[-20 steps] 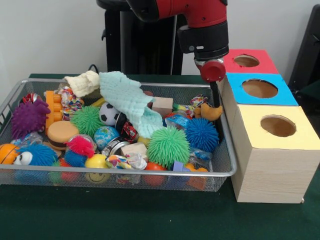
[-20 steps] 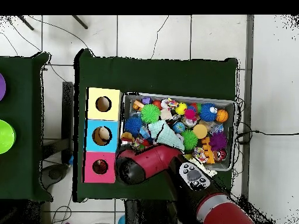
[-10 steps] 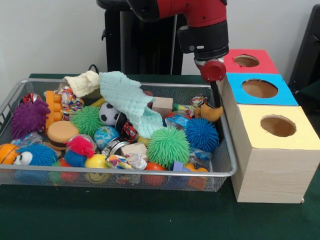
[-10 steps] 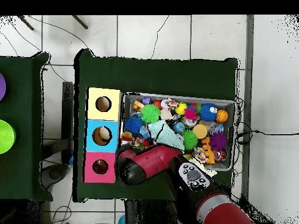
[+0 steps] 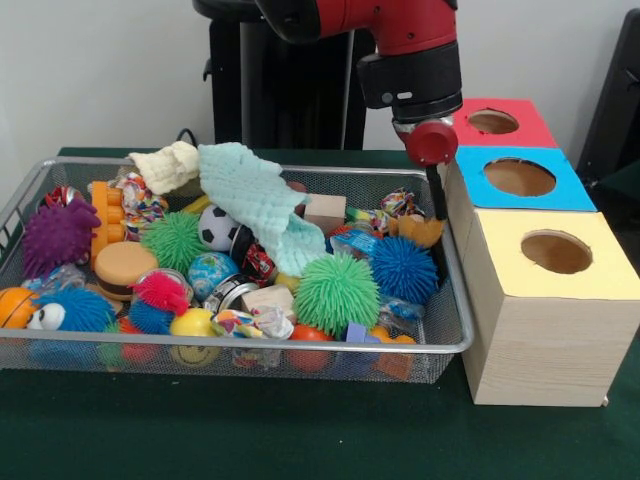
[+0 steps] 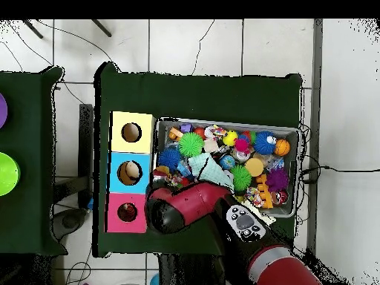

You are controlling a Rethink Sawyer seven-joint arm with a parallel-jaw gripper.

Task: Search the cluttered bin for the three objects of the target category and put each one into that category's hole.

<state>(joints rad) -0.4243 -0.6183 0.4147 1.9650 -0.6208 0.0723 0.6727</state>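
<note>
a: item — pincer, down in the bin corner beside the blue-topped box; spread or pressed together, cannot tell.
b: target?
a: likely the orange toy under it. risk — rim snag; toy slips, drops back.

table is dark green; boxes have red, blue and yellow tops; ball is black and white.

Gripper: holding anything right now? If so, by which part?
Cannot be told. The gripper reaches down to an orange toy at the bin's end nearest the boxes, but the contact is not clear; overhead, the arm hides it.
</note>
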